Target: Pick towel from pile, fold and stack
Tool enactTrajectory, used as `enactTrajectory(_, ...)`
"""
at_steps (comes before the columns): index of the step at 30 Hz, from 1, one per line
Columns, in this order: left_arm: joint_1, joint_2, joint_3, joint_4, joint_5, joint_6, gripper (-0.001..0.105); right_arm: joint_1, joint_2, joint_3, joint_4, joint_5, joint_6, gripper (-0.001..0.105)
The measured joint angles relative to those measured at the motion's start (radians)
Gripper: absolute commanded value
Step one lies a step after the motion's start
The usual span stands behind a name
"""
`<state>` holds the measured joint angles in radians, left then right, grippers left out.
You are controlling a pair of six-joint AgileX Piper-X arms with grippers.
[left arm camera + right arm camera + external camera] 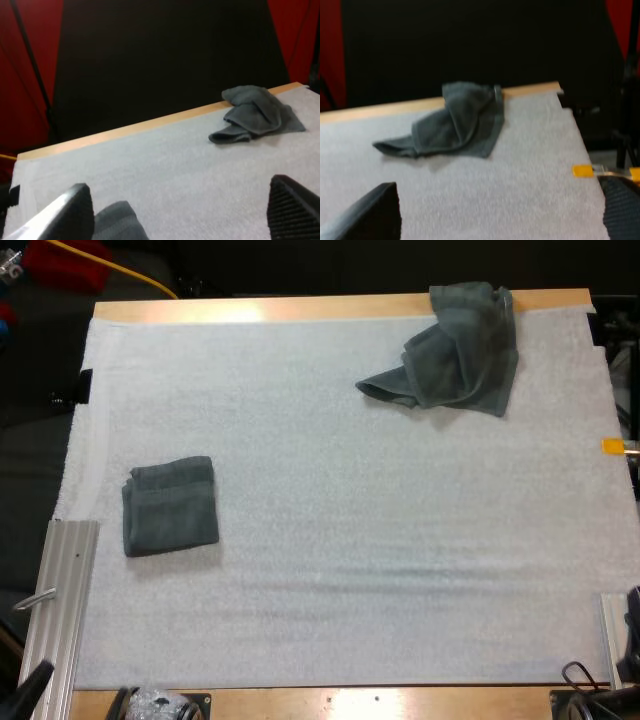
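Crumpled towel (450, 345), dark grey-green, at the far right part of the white mat (350, 570), with its far end lying over the wooden strip of the desk (250, 308). One pointed corner stretched toward the left, flat on the mat. Well apart from it, at the near left of the mat, a folded towel (170, 505) of the same colour, an almost square shape, a little turned against the mat's edges. Near the folded towel, along the near left border of the mat, a pale metal rail (62, 600).

Left jaws wide open, holding nothing: in the left wrist view, two black fingers (292, 210) standing far apart, a corner of the folded towel (117, 222) just beside one of them, the crumpled towel (257, 115) far ahead at the desk's far edge.

Right jaws also wide open and empty: in the right wrist view, the fingers (370, 212) far apart, the crumpled towel (455, 122) well ahead, clear of both.
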<state>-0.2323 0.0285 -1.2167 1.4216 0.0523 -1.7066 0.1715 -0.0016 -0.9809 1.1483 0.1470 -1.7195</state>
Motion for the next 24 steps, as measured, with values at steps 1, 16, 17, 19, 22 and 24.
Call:
enactTrajectory(1,0.0,-0.016,0.0,0.018,0.002,0.0,0.069,0.0,-0.007,0.0,0.0,0.0,0.0,0.079)
enactTrajectory(16,0.014,-0.046,0.17,0.059,-0.009,0.008,0.069,0.0,-0.007,0.02,0.0,0.008,0.0,0.079)
enactTrajectory(17,0.014,-0.046,0.199,0.031,-0.009,0.008,0.069,0.0,-0.007,0.034,-0.009,0.008,0.0,0.079)
enactTrajectory(19,0.014,-0.046,0.259,-0.029,-0.009,0.008,0.069,0.0,-0.007,0.066,-0.038,0.008,0.0,0.079)
enactTrajectory(22,0.014,-0.046,0.345,-0.113,-0.009,0.008,0.069,0.0,-0.007,0.129,-0.091,0.008,0.0,0.079)
enactTrajectory(24,0.014,-0.046,0.404,-0.165,-0.007,0.008,0.069,0.0,-0.006,0.169,-0.124,0.008,0.0,0.079)
